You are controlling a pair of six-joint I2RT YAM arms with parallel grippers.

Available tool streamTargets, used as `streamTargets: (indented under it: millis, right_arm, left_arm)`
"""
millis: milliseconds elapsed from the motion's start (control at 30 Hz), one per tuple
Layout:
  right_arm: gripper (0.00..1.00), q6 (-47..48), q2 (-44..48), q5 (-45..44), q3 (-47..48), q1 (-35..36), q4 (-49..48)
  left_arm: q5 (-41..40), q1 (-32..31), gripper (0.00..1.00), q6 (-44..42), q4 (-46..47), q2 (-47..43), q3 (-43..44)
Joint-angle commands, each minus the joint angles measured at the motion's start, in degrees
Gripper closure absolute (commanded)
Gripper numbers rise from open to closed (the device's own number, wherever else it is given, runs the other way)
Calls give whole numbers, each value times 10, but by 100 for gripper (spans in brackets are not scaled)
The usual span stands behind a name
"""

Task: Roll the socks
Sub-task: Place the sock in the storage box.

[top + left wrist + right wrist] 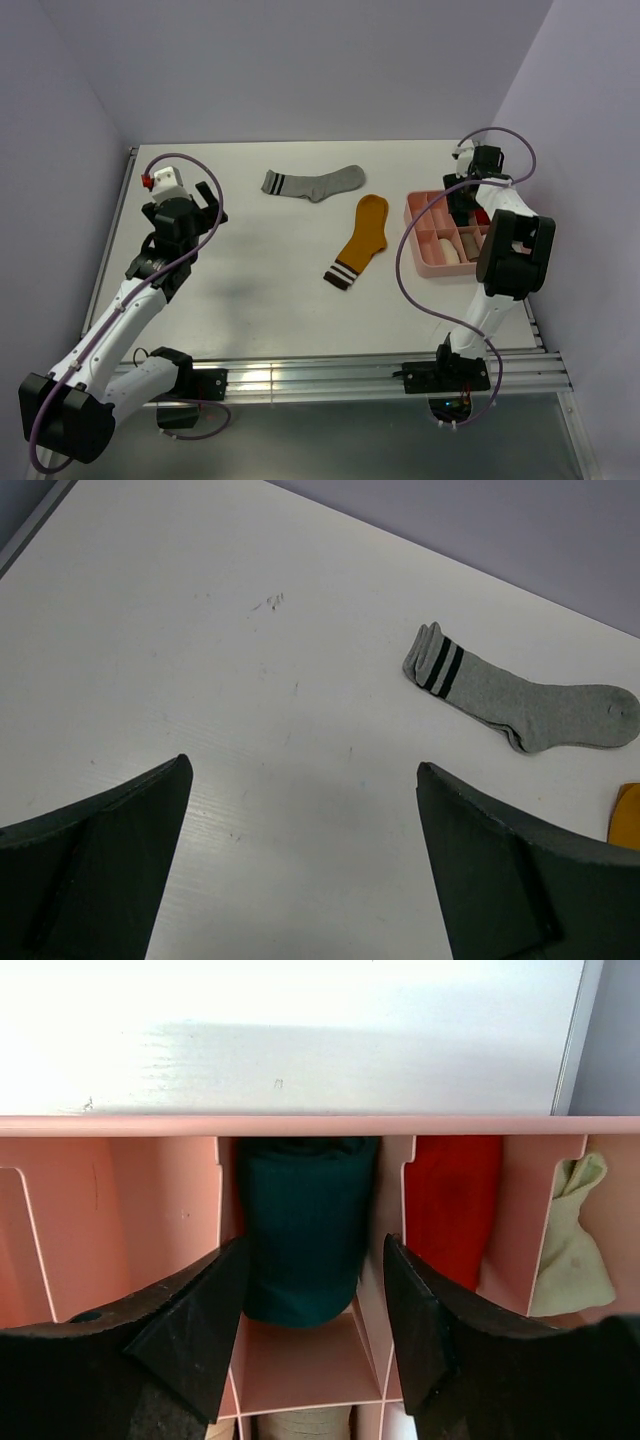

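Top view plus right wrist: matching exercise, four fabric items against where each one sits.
1 grey sock
2 mustard sock
3 teal roll
4 red roll

A pink tray, beside the cream bundle
B table, next to the tray
C table, far middle
D tray, compartment centred in the wrist view

Pairs: 1-C, 2-B, 3-D, 4-A

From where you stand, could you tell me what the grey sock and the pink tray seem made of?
The grey sock: soft knit fabric, matte, lying limp and flat. The pink tray: probably moulded plastic, smooth, thin stiff dividers with slight sheen.
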State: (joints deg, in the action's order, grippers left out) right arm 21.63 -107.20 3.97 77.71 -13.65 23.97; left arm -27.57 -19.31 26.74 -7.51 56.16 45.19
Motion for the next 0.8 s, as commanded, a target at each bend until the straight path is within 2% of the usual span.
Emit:
streamTargets:
  millis: [0,267,467,567,767]
  right_arm:
    - [33,-8,26,3,24,-1,4]
    - [34,-39,54,24,45,-1,8]
    - [33,-107,125,25,47,17,-31]
    - [33,-135,160,16,39,50,-48]
    - [33,-203,190,-39,-8,186,-51]
  left_arm:
    - [13,2,1,11,22,4,-1]
    - [16,2,0,17,19,10,5]
    - [25,2,1,27,20,19,8]
    - [24,2,1,36,15,25,13]
    - [15,2,1,54,-25,46,37]
